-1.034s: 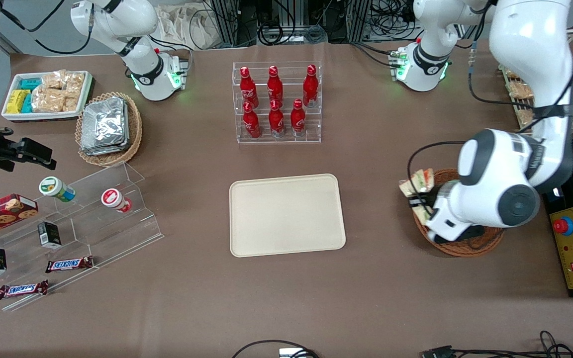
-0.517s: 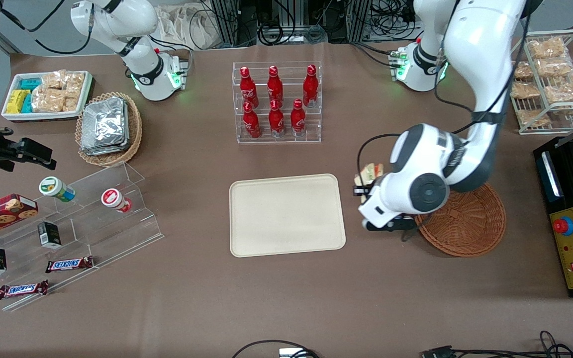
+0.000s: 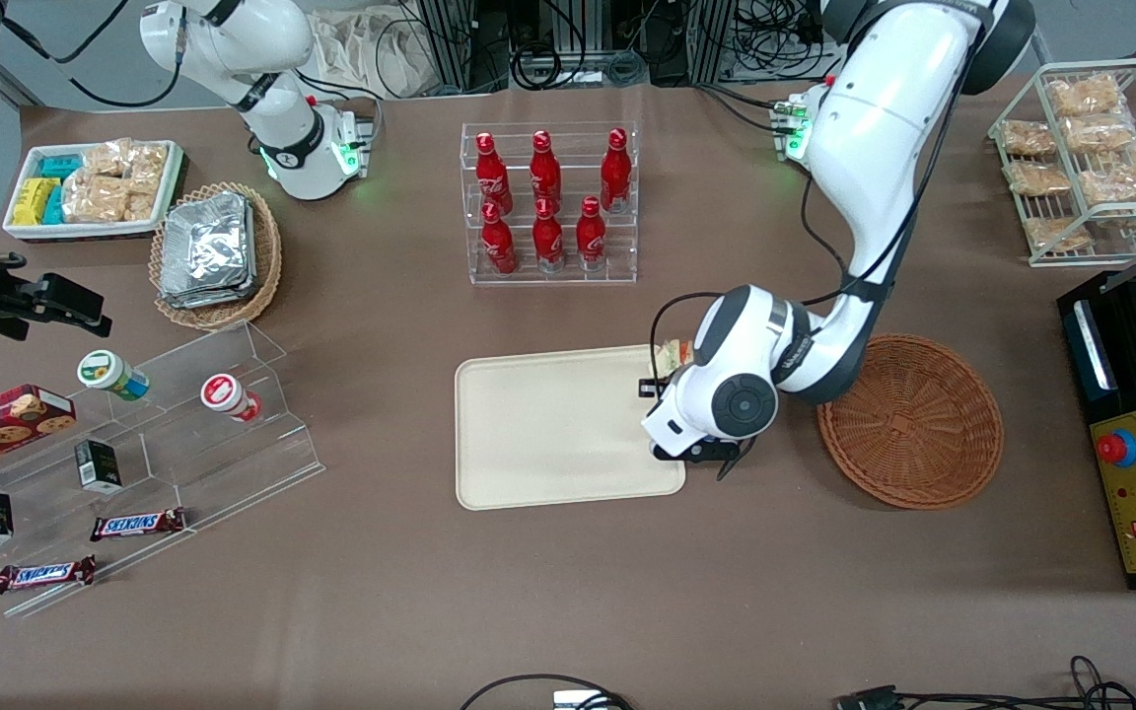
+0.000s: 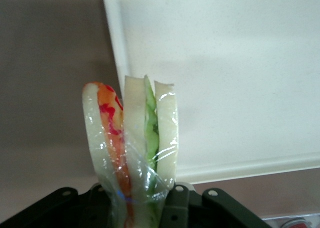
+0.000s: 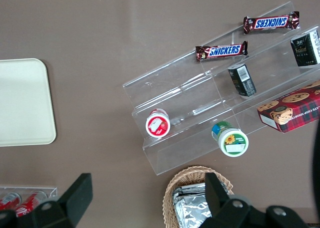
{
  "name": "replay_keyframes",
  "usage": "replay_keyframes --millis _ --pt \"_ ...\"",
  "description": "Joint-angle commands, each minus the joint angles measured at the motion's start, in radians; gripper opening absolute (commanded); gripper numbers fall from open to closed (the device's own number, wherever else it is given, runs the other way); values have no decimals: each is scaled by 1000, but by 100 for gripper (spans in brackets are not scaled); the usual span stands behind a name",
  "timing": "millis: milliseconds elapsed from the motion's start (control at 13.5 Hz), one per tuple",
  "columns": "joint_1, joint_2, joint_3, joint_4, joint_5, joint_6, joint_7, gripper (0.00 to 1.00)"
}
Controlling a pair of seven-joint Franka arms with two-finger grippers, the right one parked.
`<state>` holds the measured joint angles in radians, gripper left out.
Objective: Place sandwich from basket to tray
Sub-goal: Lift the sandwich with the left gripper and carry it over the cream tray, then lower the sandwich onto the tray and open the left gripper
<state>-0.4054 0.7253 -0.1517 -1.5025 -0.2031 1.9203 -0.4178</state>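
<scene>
My tool (image 4: pixel 145 200) is clamped on the clear-wrapped triangular white-bread sandwich (image 4: pixel 131 143), holding it in the air over the edge of the flat cream-beige plastic tray (image 3: pixel 548 424), with the round reddish-brown wicker basket (image 3: pixel 911 421) sitting beside it on the brown worktop (image 3: pixel 568 592).

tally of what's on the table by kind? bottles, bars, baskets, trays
Red bottles: 6
Snickers bars: 2
Wicker baskets: 2
Trays: 2
Sandwich, held in the gripper over the beige tray's edge: 1
Total: 13
</scene>
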Motion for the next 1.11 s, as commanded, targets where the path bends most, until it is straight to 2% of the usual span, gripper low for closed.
replay_keyframes --millis 0,517,664,1034 --pt "-16 39 -9 45 -16 20 -7 30" --pt "-16 74 -17 47 -15 54 -2 37" --pt "-16 75 -16 45 -10 68 -3 99" --pt "-6 59 -14 50 -12 78 -4 100"
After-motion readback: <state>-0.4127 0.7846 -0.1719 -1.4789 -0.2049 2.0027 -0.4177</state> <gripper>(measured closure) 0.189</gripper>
